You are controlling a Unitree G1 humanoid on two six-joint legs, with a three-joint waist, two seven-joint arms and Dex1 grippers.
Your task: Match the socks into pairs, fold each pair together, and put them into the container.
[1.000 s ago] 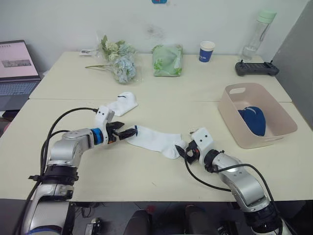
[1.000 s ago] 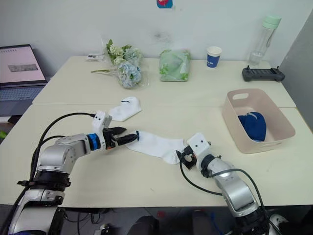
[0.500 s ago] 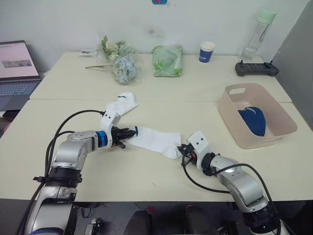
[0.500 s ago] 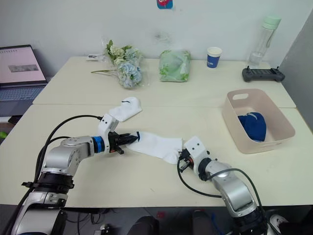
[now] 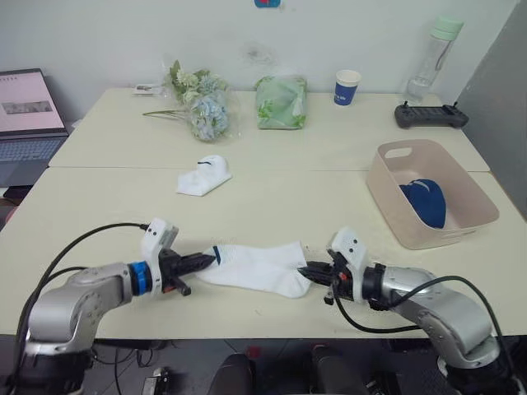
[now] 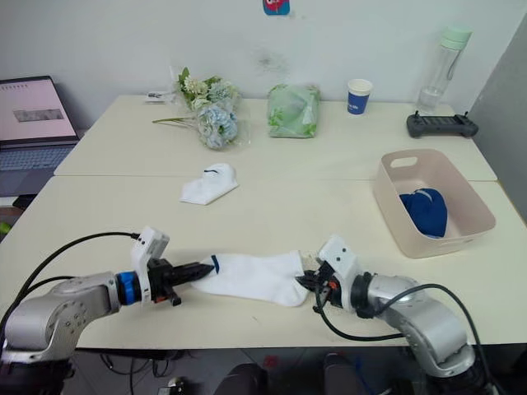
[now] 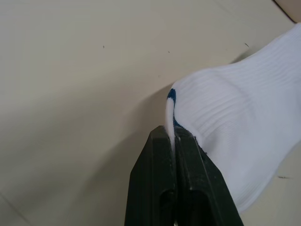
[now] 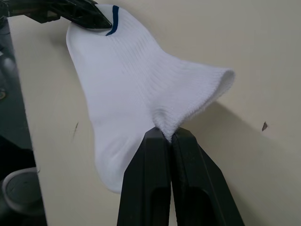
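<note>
The left claw is pinched tight on the toe end of a white sock, by its small dark mark, while the right claw is closed just as firmly on the sock's cuff end, so the two hold it between them low over the front edge of the bench. The sock's long axis runs almost straight from one claw to the other, across the robot's front, with the body of the knit sagging slightly toward the bench top. Its partner, the second white sock, lies folded over on itself farther back on the bench, behind and a little to the left of the held one, nearer the left claw than the right. The relation that matters next appears to be this gap: the stretched sock would have to be carried back and laid along or over its mate, and the left arm has the shorter reach to it. The pale pink basin stands well apart on the robot's right, past the right claw, with a bundle of blue socks already inside. A blue-and-white paper cup stands at the far edge.
</note>
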